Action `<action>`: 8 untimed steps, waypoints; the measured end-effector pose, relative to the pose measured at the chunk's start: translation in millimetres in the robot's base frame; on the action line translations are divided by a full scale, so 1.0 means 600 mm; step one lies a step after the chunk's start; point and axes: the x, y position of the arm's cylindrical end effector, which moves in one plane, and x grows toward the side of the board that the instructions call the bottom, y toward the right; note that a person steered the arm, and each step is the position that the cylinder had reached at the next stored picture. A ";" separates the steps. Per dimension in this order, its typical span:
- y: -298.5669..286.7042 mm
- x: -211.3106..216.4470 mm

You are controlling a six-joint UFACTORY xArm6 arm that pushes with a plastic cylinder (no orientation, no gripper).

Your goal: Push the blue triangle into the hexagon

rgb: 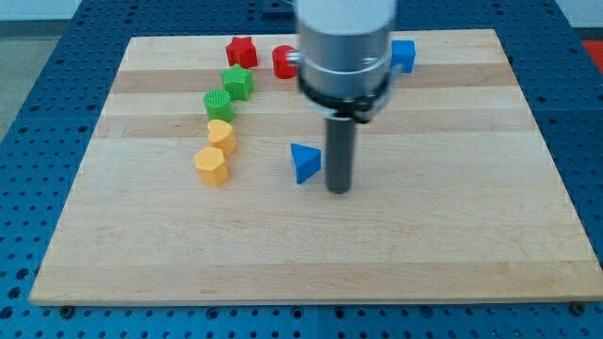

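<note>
The blue triangle [304,162] lies near the middle of the wooden board [424,235]. My tip [338,189] stands just to its right, close to it or touching it, I cannot tell which. Two yellow blocks lie to the triangle's left: a yellow hexagon-like block [212,166] and a second yellow block [220,135] just above it.
Above the yellow blocks are a green round block [218,104] and a green star [237,83]. A red star [241,51] and a red block [284,61] lie near the view's top. A blue block [403,56] shows at the top, right of the arm's body.
</note>
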 end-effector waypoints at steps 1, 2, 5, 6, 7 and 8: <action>0.008 -0.051; -0.031 -0.057; -0.204 0.033; -0.205 0.074; -0.052 0.075; 0.017 -0.006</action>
